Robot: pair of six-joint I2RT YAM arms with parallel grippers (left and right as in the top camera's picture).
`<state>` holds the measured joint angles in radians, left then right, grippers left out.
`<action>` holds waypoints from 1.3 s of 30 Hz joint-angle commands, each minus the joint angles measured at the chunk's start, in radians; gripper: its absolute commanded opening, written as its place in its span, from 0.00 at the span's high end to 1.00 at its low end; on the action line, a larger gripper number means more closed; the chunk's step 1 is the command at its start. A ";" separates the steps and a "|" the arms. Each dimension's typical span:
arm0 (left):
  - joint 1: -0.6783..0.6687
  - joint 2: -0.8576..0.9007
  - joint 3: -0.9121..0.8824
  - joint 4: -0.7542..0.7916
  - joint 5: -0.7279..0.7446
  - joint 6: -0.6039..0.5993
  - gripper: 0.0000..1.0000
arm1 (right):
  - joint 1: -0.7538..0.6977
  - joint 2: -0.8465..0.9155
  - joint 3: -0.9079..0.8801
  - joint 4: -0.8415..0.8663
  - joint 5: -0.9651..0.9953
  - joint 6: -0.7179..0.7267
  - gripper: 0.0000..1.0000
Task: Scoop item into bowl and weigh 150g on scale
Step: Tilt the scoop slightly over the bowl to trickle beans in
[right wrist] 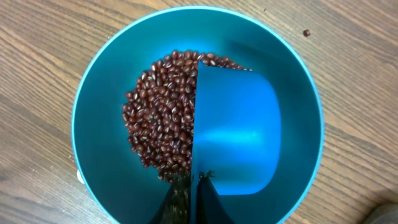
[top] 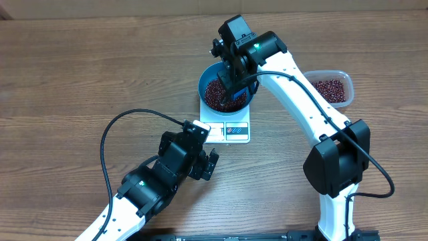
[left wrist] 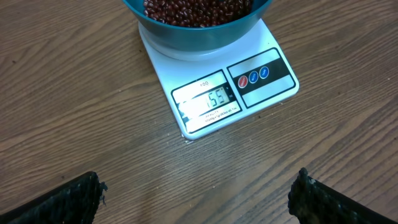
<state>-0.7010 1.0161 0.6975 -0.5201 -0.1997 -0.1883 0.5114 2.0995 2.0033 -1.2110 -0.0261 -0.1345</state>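
Crowding bowl (right wrist: pixel 94 124) wall: blue scoop (right wrist: pixel 236 137)

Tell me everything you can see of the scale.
The scale is small, white, square, plastic-looking, lying flat on the wooden table. Its front carries a display, digits reading about 155, and a black strip with one red and two blue buttons. The blue bowl of beans stands on its platform; nothing else touches it.

Bright blue bowl (right wrist: pixel 99 81), dark red-brown beans (right wrist: pixel 158 124), white scale (left wrist: pixel 186 71), blue scoop (right wrist: pixel 239 130), brown wood-grain table (left wrist: pixel 74 112)
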 commanded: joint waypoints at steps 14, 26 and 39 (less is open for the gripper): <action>-0.006 0.005 -0.006 0.000 -0.017 -0.018 0.00 | -0.023 0.005 0.030 -0.025 -0.079 0.003 0.96; -0.006 0.005 -0.007 0.000 -0.017 -0.018 0.00 | -0.094 -0.002 0.098 -0.087 -0.223 -0.001 0.96; -0.006 0.005 -0.007 0.000 -0.017 -0.018 0.01 | -0.098 -0.013 0.163 -0.105 -0.221 -0.001 0.96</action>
<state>-0.7010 1.0161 0.6975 -0.5201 -0.2001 -0.1883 0.4168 2.1033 2.1181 -1.3113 -0.2329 -0.1345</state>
